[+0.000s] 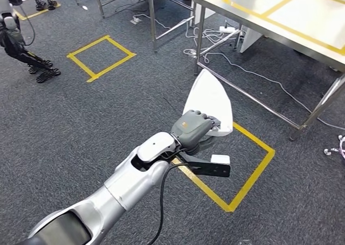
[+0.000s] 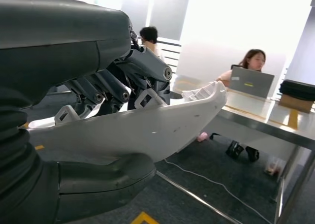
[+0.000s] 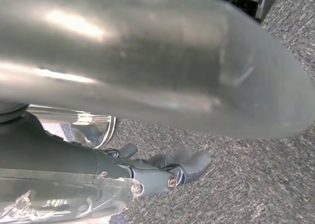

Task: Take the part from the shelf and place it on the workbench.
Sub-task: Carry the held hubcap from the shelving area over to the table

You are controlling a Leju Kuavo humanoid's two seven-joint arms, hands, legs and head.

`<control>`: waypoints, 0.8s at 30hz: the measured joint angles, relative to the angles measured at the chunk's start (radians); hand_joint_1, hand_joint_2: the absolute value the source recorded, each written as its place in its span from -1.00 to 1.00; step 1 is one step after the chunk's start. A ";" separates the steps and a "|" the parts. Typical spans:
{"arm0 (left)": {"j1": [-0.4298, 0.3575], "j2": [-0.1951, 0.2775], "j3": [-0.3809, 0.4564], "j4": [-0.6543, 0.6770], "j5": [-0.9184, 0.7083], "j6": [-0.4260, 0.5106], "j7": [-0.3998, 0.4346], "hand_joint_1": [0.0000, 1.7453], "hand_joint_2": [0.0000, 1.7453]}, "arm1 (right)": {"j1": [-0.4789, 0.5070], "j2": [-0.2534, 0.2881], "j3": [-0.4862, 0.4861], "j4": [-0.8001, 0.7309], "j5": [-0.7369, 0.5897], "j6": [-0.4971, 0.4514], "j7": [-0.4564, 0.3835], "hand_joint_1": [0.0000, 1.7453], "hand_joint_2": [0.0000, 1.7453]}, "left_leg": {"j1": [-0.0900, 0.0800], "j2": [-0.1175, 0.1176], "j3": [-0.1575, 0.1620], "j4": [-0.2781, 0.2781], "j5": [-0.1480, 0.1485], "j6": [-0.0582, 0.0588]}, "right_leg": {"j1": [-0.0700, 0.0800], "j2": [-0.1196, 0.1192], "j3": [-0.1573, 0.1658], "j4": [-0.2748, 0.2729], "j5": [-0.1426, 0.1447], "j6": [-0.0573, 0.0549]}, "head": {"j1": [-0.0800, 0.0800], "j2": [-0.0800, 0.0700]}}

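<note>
White curved part (image 1: 209, 102) in left hand (image 1: 192, 129)

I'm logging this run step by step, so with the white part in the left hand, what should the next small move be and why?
Probably carry it on toward the steel workbench with yellow tape lines. The left hand grips the white curved plastic part over the grey carpet, short of the bench, so the part cannot be set down yet. The right hand hangs near the floor holding nothing.
</note>
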 joint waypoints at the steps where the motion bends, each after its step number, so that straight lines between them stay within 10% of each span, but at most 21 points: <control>1: -0.002 0.000 -0.002 0.000 0.001 0.000 0.000 1.00 1.00 | 0.000 0.000 0.000 0.000 0.000 0.000 0.000 -1.00 -1.00 | -0.002 0.009 0.003 -0.003 -0.001 -0.004 | 0.002 0.008 0.000 -0.001 0.000 -0.005 | 0.000 0.000; 5: -0.007 -0.005 -0.011 0.002 0.001 0.000 0.000 1.00 1.00 | 0.003 -0.001 0.000 0.000 0.000 0.000 0.001 -1.00 -1.00 | 0.002 -0.026 -0.013 0.045 -0.043 -0.022 | -0.006 0.057 0.005 -0.015 0.006 -0.027 | -0.003 0.000; 8: -0.004 0.003 -0.015 0.006 0.001 -0.001 -0.001 1.00 1.00 | 0.000 -0.001 0.000 0.000 0.000 0.000 0.002 -1.00 -1.00 | 0.003 -0.083 -0.110 0.231 -0.123 -0.024 | -0.010 0.097 0.006 -0.017 0.008 -0.036 | -0.006 0.000; 10: -0.001 0.008 -0.016 0.012 0.001 -0.001 0.000 1.00 1.00 | 0.002 -0.001 0.000 0.000 -0.001 0.000 0.002 -1.00 -1.00 | 0.003 -0.089 -0.144 0.272 -0.111 -0.025 | -0.012 0.127 0.006 -0.017 0.008 -0.036 | -0.006 0.000; 14: -0.005 0.009 -0.018 0.016 0.001 -0.001 0.000 1.00 1.00 | 0.002 -0.001 0.000 0.000 -0.001 0.000 0.002 -1.00 -1.00 | 0.022 -0.162 -0.053 0.057 0.016 -0.034 | -0.019 0.187 -0.003 -0.005 0.008 -0.017 | -0.006 0.000; 17: -0.005 0.007 -0.019 0.018 0.002 -0.001 0.000 1.00 1.00 | 0.007 -0.001 0.000 0.000 -0.002 0.000 0.002 -1.00 -1.00 | 0.025 -0.185 -0.033 0.010 0.018 -0.019 | -0.026 0.222 -0.019 -0.005 0.013 0.005 | -0.007 0.000; 20: -0.011 -0.001 -0.021 0.018 0.002 -0.001 0.000 1.00 1.00 | 0.012 -0.003 0.000 0.000 -0.002 0.000 0.002 -1.00 -1.00 | 0.024 -0.145 -0.028 0.005 0.022 0.003 | -0.023 0.172 -0.046 0.031 -0.005 0.019 | -0.002 0.000; 22: -0.012 -0.002 -0.021 0.019 0.002 -0.001 -0.001 1.00 1.00 | 0.007 -0.003 0.000 0.000 -0.004 0.000 0.001 -1.00 -1.00 | 0.019 -0.113 -0.023 0.004 0.019 0.012 | -0.018 0.098 -0.102 0.150 -0.064 0.023 | 0.004 0.000; 24: -0.010 0.000 -0.021 0.021 0.003 -0.002 -0.001 1.00 1.00 | 0.005 -0.003 0.000 0.000 -0.004 0.000 -0.001 -1.00 -1.00 | 0.014 -0.080 -0.019 0.004 0.015 0.016 | -0.019 0.073 -0.159 0.269 -0.107 0.026 | 0.004 0.000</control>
